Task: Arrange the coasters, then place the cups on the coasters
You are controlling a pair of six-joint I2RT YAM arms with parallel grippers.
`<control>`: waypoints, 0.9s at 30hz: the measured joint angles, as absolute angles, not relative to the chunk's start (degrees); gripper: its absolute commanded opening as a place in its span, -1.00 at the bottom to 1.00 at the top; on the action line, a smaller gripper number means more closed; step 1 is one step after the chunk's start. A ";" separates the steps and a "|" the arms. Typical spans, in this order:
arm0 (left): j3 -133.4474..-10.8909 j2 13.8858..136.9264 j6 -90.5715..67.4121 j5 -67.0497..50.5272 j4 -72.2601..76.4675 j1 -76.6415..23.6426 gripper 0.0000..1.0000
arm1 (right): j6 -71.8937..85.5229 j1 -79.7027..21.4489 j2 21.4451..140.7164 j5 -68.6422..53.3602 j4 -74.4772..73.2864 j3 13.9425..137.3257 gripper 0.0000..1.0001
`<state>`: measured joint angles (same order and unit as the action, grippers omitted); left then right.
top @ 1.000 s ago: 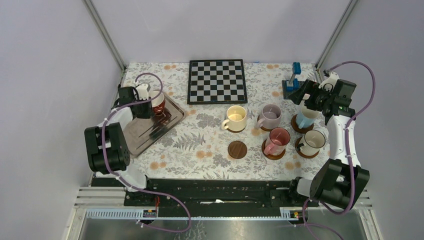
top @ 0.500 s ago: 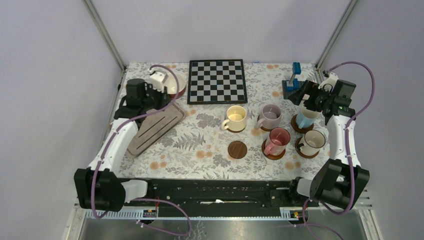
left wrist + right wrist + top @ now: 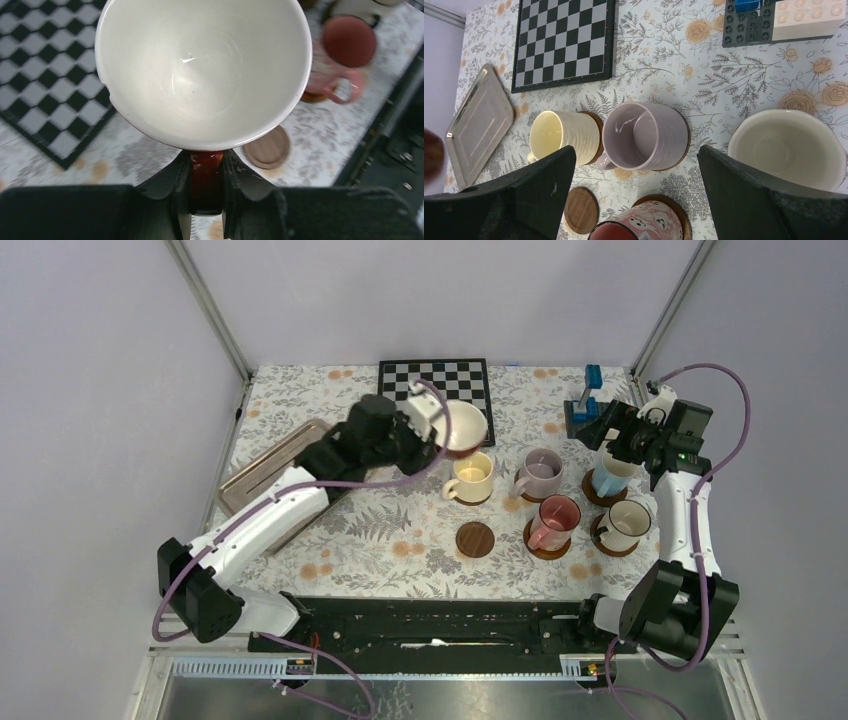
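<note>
Room remains on one coaster (image 3: 475, 538) only, lying bare on the table (image 3: 400, 530) nearest the arms. Just right of it stand the pink mug (image 3: 555, 520) and the white dark-rimmed mug (image 3: 627, 523), each on its own wooden disc. Behind them the cream-yellow mug (image 3: 472, 477), lilac mug (image 3: 540, 474) and light blue mug (image 3: 610, 478) are seated likewise. Farther back, the left gripper (image 3: 206, 180) is pinched tight on the handle of the dark red mug (image 3: 202, 70), carried in the air over the near edge of the chessboard (image 3: 440, 380). The right gripper (image 3: 636, 152) hangs spread wide and empty near the light blue mug. The risk, as I judge it, is that a handle-only hold lets the mug twist, so it could clip the cream-yellow mug on the way down or land off-centre on the bare disc.
</note>
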<state>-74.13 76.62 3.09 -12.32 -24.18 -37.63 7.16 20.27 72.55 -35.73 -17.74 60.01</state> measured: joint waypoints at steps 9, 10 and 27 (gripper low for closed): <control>-69.67 78.13 -0.16 -12.69 -22.26 -49.78 -1.00 | 7.05 20.27 70.72 -36.69 -18.94 60.10 0.99; -68.25 78.13 -0.58 -12.38 -21.74 -50.39 -1.00 | 7.07 20.27 70.63 -36.73 -19.07 60.16 0.99; -53.30 80.09 -4.05 -10.00 -10.72 -55.72 -1.00 | 6.48 20.27 67.94 -36.51 -21.54 60.07 0.99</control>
